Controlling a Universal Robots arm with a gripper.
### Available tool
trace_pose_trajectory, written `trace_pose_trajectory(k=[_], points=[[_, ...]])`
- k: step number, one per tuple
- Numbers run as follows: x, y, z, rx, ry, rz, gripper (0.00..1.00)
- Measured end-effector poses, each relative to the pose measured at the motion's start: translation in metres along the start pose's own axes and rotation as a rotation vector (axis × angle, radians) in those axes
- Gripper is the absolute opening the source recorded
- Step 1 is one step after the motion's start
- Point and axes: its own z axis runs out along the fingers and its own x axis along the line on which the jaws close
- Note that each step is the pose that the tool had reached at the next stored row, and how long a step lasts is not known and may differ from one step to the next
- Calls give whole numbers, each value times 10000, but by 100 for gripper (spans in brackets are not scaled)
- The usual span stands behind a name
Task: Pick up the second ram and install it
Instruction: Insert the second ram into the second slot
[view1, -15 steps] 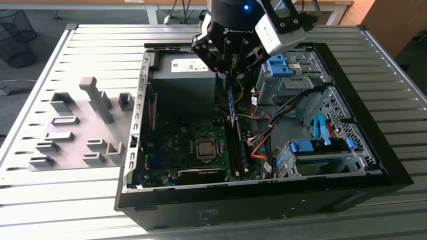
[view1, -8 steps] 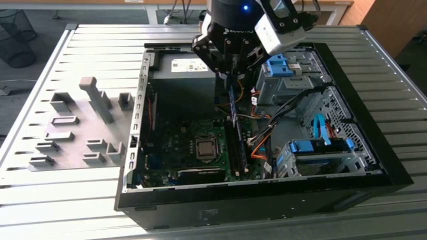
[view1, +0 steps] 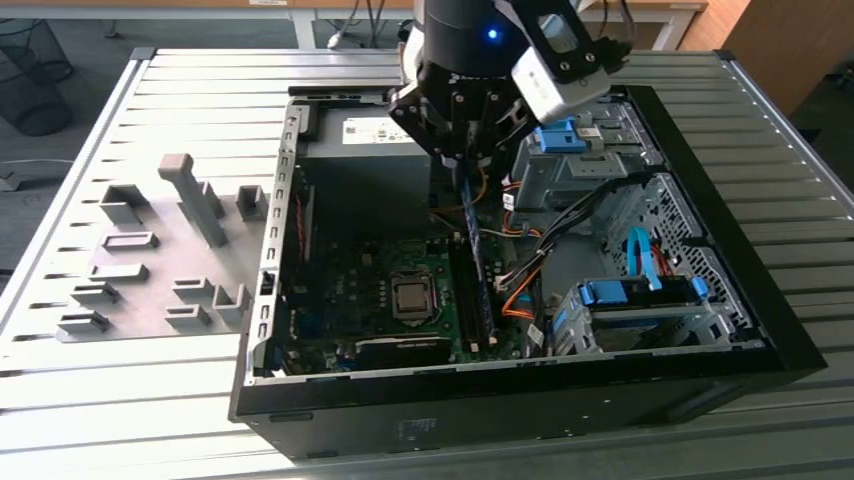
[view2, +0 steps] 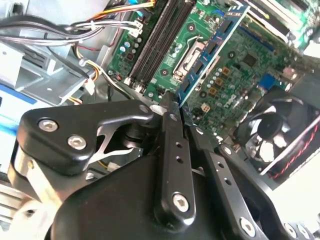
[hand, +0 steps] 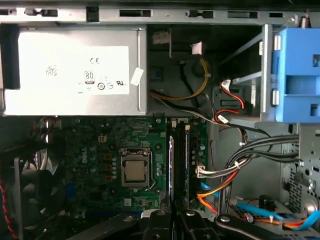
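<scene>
The gripper (view2: 176, 107) is closed on the ram (view2: 210, 52) — its fingers (view2: 170, 125) are pressed against one end of the stick, seen edge-on in the second wrist view. In the exterior view the ram (view1: 471, 250) is held upright below the gripper (view1: 458, 160), inside the open case (view1: 747, 330), its lower end just above the slots (view1: 467, 300). In the first wrist view the ram (hand: 171, 170) is seen as a thin pale edge running along the slots (hand: 181, 160), between the socket (hand: 135, 170) and a bundle of cables (hand: 225, 175). Whether it touches a slot cannot be told.

The slots are flanked by the socket (view1: 411, 295) and orange and black cables (view1: 527, 270) — the latter lie close beside the ram. A fan (view2: 272, 135) is seen near the board's edge. Grey holders (view1: 147, 260) stand on the table (view1: 80, 400), well apart from the case.
</scene>
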Motion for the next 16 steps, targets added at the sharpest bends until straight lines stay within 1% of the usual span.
trace_pose_trajectory(k=[2,4,8,16], points=[[-2,2,29,-5,-15,-268,14],[-2,4,58,-8,-17,-285,14],[-2,5,77,-6,-17,-287,14],[-2,5,80,-6,-17,-287,14]])
